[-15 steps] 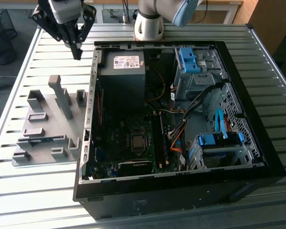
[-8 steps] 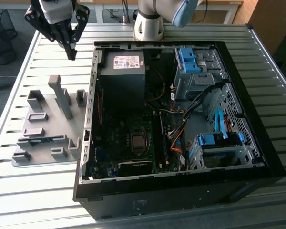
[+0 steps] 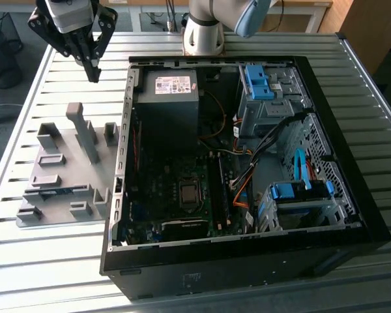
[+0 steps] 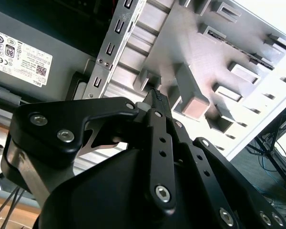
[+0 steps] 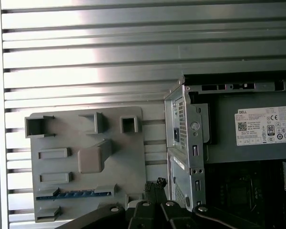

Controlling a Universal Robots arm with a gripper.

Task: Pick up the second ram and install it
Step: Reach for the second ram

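Second ram [image 5: 74, 193], a thin blue-green strip, sits edgewise in the grey fixture [image 5: 128, 157]; gripper [image 3: 92, 75] fingers [image 4: 158, 101] closed, holding nothing.

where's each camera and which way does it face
Exterior view: off the arm, high, looking down on the open computer case and grey fixture; arm, gripper show.
First wrist view: on the arm, looking down at the fixture holding the second ram; gripper shows.
Second wrist view: on the arm, looking along the shut jaws.
All share fixture, case, gripper.

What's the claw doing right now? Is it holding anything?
Claw: closed, holding nothing; the second ram lies in the grey fixture.
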